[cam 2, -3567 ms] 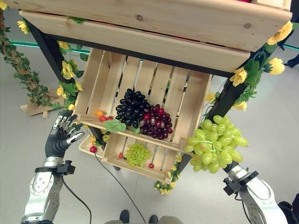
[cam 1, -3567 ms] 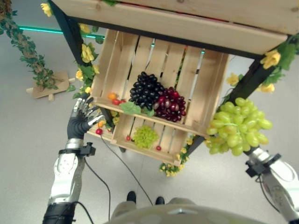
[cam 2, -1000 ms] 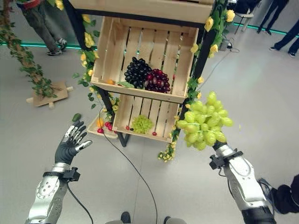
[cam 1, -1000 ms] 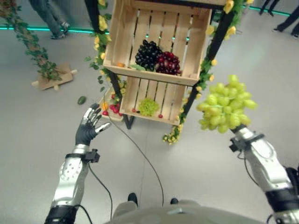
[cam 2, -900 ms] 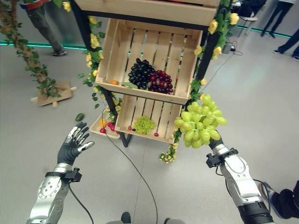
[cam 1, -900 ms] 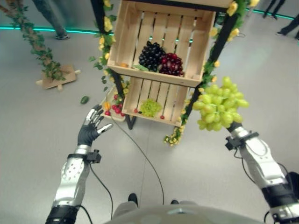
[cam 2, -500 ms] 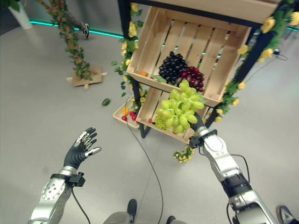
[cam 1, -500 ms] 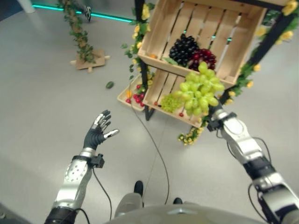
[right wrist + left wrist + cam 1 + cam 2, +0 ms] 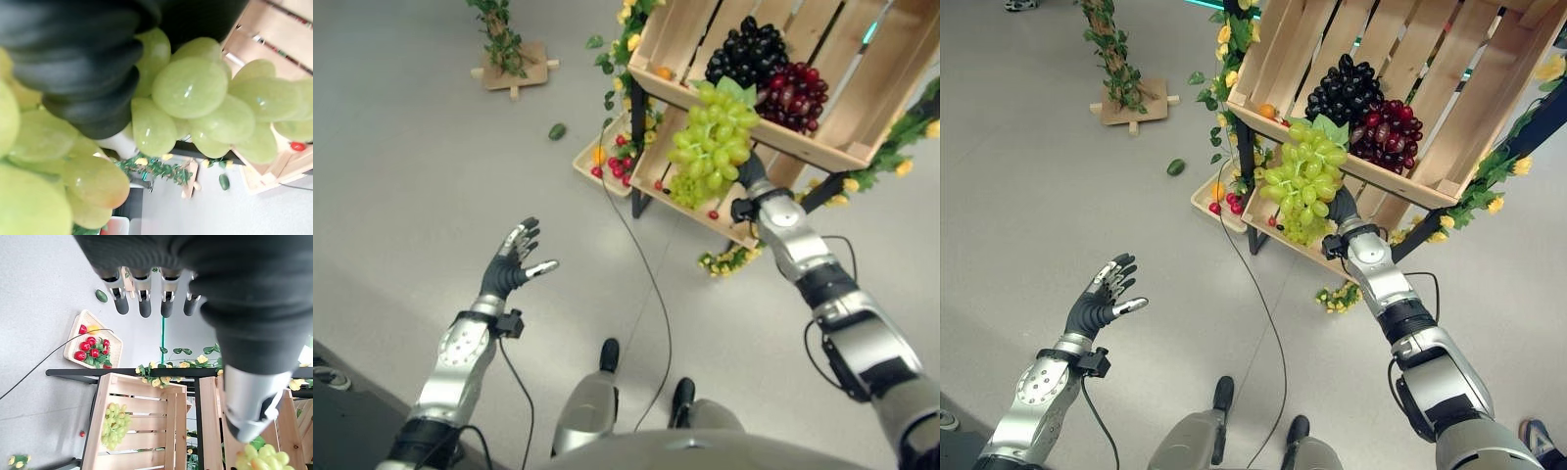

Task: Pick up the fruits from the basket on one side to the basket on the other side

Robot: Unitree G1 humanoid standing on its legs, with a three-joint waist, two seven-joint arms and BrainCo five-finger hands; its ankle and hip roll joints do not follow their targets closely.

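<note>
My right hand (image 9: 1340, 208) is shut on a big bunch of green grapes (image 9: 710, 137) and holds it up in front of the wooden crate stand, level with the upper crate's front rail (image 9: 783, 147). In the right wrist view the green grapes (image 9: 195, 93) crowd around the hand's dark cover. The upper crate holds black grapes (image 9: 744, 54) and red grapes (image 9: 798, 93). A smaller green bunch (image 9: 688, 191) lies in the lower crate (image 9: 98, 431). Over bare floor to the left, my left hand (image 9: 504, 272) is open with fingers (image 9: 142, 298) spread.
A shallow tray (image 9: 585, 168) of round red fruits and an orange one sits on the floor left of the stand. A small green fruit (image 9: 557, 130) lies loose nearby. A leafy post on a wooden base (image 9: 509, 59) stands further left. Black stand legs wrapped in yellow flowers (image 9: 729, 259) flank the crates.
The camera has swung, so the stand now sits upper right. My right arm has carried the green bunch from beside the stand to in front of the crates. The left hand stays open.
</note>
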